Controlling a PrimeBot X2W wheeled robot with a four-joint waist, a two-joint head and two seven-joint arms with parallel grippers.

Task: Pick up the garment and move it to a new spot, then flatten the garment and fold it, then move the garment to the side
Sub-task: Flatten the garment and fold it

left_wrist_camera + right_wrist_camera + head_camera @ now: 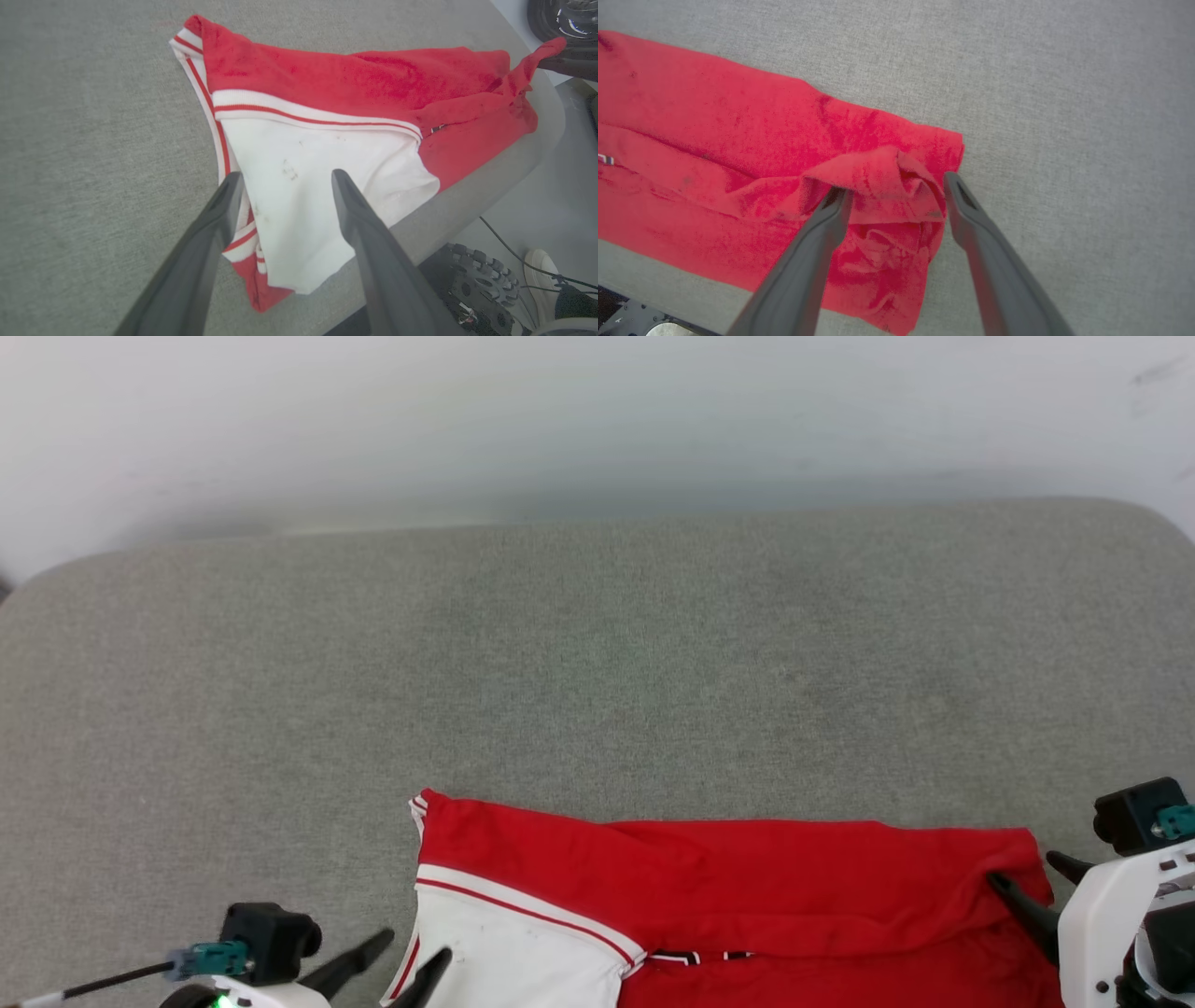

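A grey, cloth-covered surface (597, 663) with rounded far corners is noted across most of the head view, backed by a plain pale wall (597, 411). In the left wrist view, a smooth grey floor (551, 196) is seen beyond the surface's near edge. The garment (747, 877) is found lying along that near edge, towards the middle and right, its red body loosely folded lengthwise. Its white sleeve (317, 186), bordered by red-and-white striped trim (303, 114), is laid at the left end, and a few dark specks are observed on the sleeve. The left gripper (415, 947) is positioned just over the sleeve with its fingers spread wide and nothing clasped. The right gripper (1027, 868) is placed at the garment's right end, jaws likewise wide apart. A rumpled ridge of red cloth is seen raised between its fingers in the right wrist view. On the floor, a treaded black wheel (481, 280), a thin dark cable (504, 242) and a white shoe (539, 263) are recorded.
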